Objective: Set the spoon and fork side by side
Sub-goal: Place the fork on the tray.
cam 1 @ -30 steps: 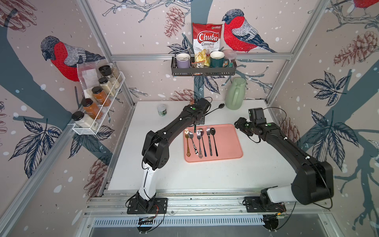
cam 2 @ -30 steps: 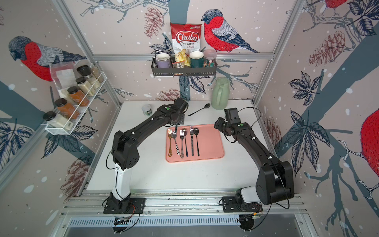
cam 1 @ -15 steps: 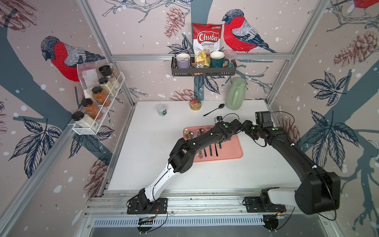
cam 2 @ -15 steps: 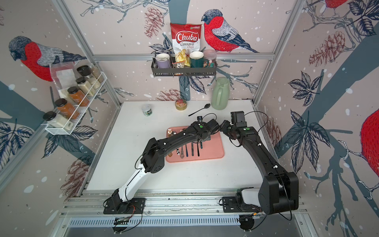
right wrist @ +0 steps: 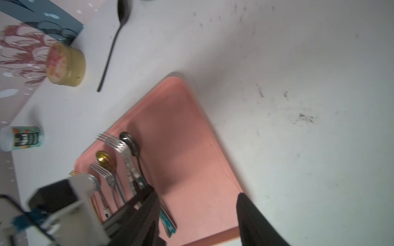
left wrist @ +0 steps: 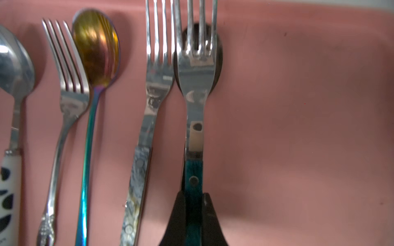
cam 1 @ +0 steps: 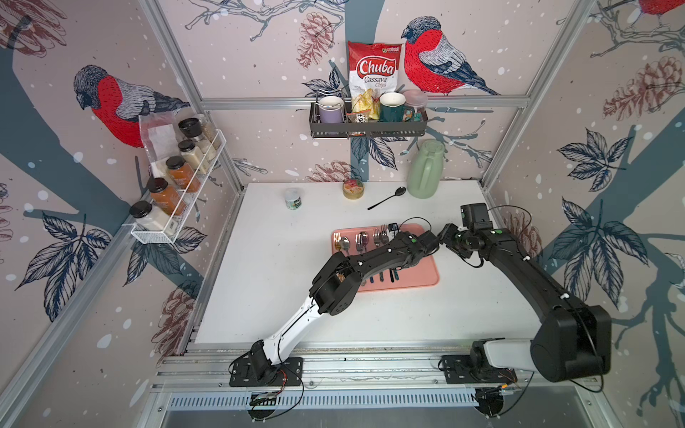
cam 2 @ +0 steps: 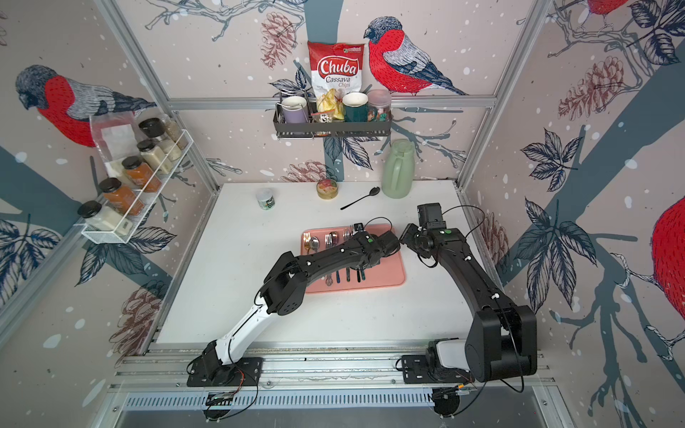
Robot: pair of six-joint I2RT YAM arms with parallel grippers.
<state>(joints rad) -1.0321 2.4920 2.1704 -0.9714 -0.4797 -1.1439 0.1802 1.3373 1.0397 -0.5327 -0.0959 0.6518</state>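
In the left wrist view my left gripper (left wrist: 194, 196) is shut on the teal handle of a silver fork (left wrist: 195, 85). Its tines lie over the bowl of a dark spoon (left wrist: 219, 64) on the pink tray (left wrist: 298, 127). In both top views the left arm (cam 1: 385, 255) stretches across the tray (cam 1: 426, 276) and hides those fingers. My right gripper (right wrist: 197, 193) hangs open over the tray's right part with nothing between its fingers. It shows beside the left wrist in a top view (cam 1: 447, 235). The teal handle end (right wrist: 168, 223) shows by one right finger.
More cutlery lies in a row on the tray: a grey-handled fork (left wrist: 157, 74), a gold spoon (left wrist: 96, 46), a silver fork (left wrist: 70, 85), a spotted-handled spoon (left wrist: 15, 68). A black spoon (cam 1: 387, 198), yellow tin (cam 1: 353, 189), small jar (cam 1: 293, 198) and green pitcher (cam 1: 426, 170) stand behind.
A second ago the left arm reached toward the table's back; it has swung across the tray and has moved a little lower and toward the table's front in the last half second. The right gripper shifted slightly right.
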